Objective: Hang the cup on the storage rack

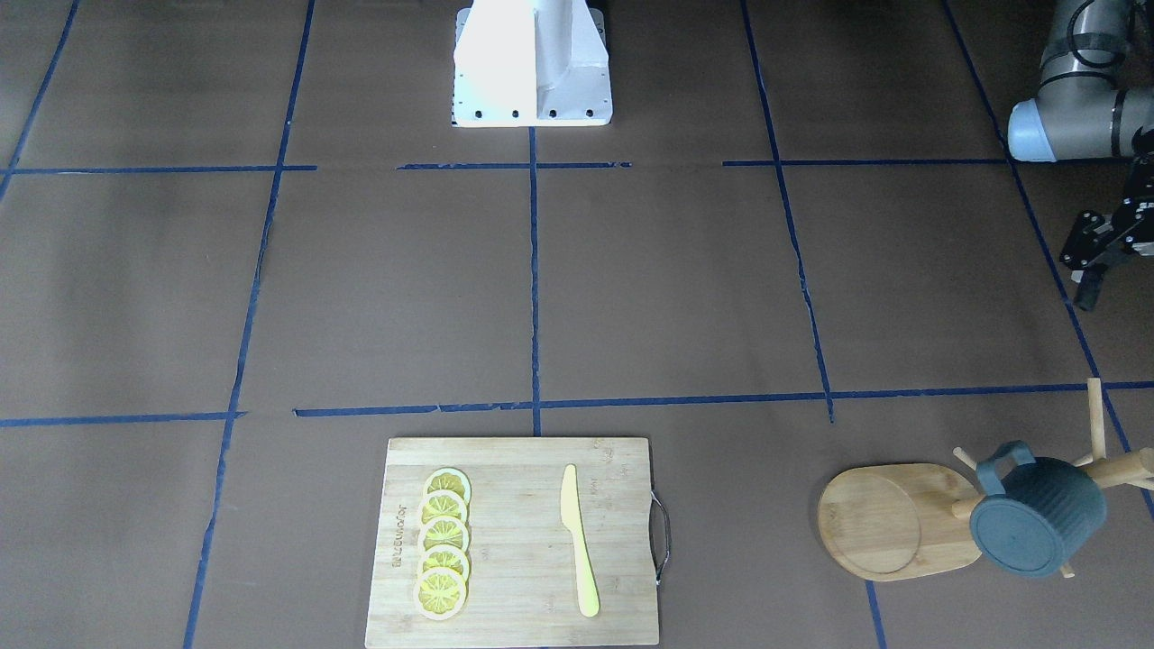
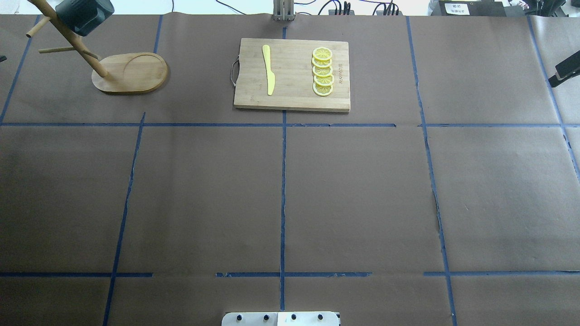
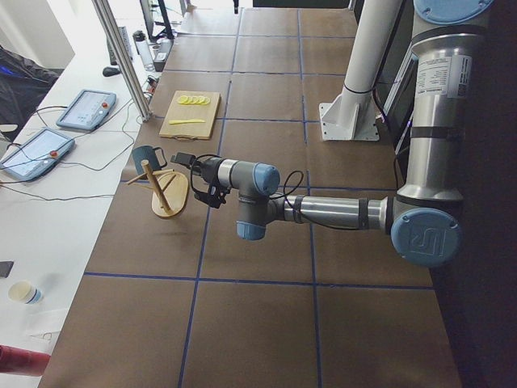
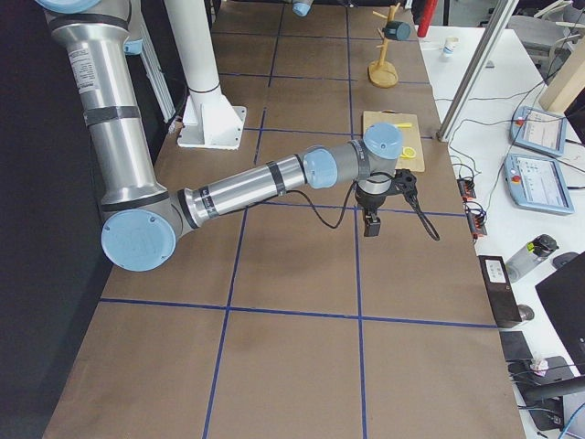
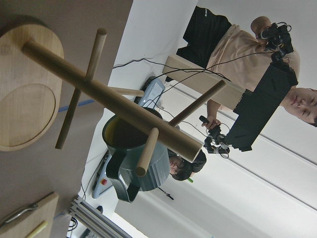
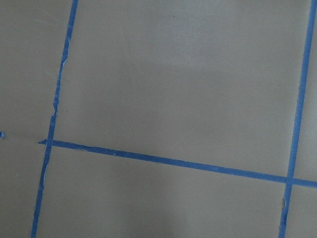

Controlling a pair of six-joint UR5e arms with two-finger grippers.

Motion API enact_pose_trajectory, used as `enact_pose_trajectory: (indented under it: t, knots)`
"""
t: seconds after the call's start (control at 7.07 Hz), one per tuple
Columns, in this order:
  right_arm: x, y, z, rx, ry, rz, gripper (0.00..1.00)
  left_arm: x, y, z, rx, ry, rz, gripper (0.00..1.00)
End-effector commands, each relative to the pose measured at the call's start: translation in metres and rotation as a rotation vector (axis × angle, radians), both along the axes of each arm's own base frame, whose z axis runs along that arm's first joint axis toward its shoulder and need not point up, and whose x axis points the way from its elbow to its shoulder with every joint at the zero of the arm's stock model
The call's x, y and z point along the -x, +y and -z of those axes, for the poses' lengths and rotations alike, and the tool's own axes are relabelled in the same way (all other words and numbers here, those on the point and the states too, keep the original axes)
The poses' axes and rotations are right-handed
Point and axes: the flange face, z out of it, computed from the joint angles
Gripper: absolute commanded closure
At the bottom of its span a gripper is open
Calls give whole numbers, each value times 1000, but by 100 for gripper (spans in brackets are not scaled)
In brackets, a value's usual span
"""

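Hanging on the storage rack (image 1: 902, 518), cup (image 1: 1037, 518) is clear of left fingers (image 1: 1088, 290); grip unreadable.

Rt arm (image 4: 265, 178), near: stretched across taped table (image 4: 292, 366), right gripper (image 4: 372, 224) pointing down. Far end: storage rack (image 4: 382, 73) w/ cup (image 4: 396, 30) up on it. Cutting board (image 4: 388, 119) nearer.

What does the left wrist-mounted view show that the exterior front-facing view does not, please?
Only the left wrist-mounted view shows the cup's open mouth and people beyond the table. Only the front-facing view shows the lemon slices, the robot's white base mount and the left gripper, which is apart from the rack. Both views show the cup hanging on the storage rack and at least part of the cutting board.
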Motion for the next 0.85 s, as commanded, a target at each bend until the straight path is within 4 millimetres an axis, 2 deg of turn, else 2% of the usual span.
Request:
enact_pose_trajectory:
  t: [0.0,0.14,0.28,0.42,0.71]
  knots:
    - [0,0,-1,2,0,0,0,32,14,-24,-42,-389,-89,0]
    - [0,0,-2,4,1,0,0,36,30,-30,-76,-609,-154,0]
    - [0,0,-3,7,1,-1,0,38,38,-28,-101,-756,-205,0]
    - [0,0,-4,8,2,0,0,42,51,-38,-152,-899,-260,0]
    - [0,0,-4,8,2,0,0,45,60,-51,-236,-1112,-393,0]
